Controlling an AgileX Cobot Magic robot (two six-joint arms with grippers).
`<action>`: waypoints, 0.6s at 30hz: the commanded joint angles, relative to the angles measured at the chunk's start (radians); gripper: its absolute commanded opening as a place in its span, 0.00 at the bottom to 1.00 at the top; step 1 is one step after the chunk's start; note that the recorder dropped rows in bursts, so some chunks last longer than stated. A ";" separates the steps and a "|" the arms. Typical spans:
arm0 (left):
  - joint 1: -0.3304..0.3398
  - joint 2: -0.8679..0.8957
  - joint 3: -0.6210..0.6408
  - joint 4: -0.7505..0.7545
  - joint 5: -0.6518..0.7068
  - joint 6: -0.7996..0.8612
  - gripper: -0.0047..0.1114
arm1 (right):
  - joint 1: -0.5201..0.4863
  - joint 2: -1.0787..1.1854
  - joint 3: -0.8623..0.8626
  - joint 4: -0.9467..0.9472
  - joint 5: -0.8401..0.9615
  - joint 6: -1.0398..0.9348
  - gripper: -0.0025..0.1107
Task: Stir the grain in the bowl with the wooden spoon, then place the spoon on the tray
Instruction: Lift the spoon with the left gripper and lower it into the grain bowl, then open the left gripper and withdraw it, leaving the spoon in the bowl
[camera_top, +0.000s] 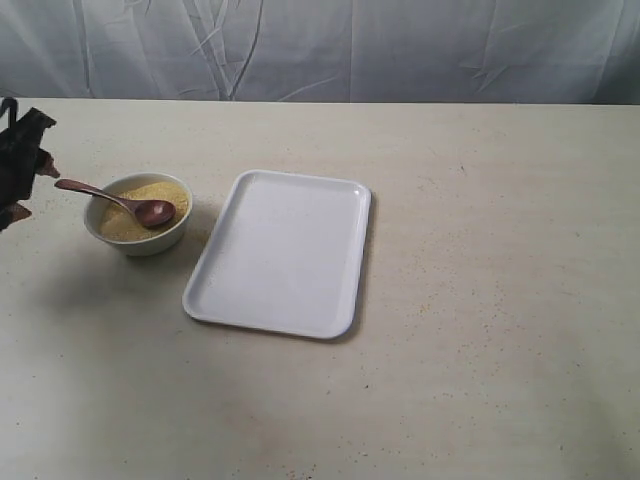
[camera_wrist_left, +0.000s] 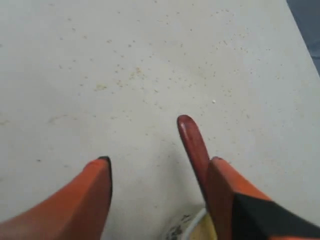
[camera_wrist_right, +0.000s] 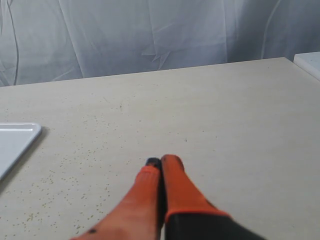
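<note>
- On the table (camera_top: 480, 300), left side, bowl (camera_top: 140, 243) sits just beside tray (camera_top: 280, 250), small gap between them.
- Grain (camera_top: 165, 190) fills bowl nearly to rim.
- Spoon (camera_top: 120, 200): scoop rests on grain, handle tilts up over rim, pointing away from tray.
- Left hand (camera_wrist_left: 160, 161) released, fingers spread wide; handle tip lies between them, close against one finger (camera_wrist_left: 220, 190); can't tell if touching.
- Right hand (camera_wrist_right: 161, 162) clenched, fingers pressed together, over bare table; only a tray corner shows in the right wrist view.
</note>
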 joint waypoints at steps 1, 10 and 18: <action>0.076 -0.104 -0.005 0.195 0.142 0.002 0.52 | 0.003 -0.005 0.002 0.001 -0.009 -0.001 0.02; 0.093 -0.351 -0.005 0.568 0.264 0.016 0.47 | 0.003 -0.005 0.002 0.001 -0.009 -0.001 0.02; 0.093 -0.479 -0.005 0.503 0.281 0.178 0.45 | 0.003 -0.005 0.002 0.001 -0.009 -0.001 0.02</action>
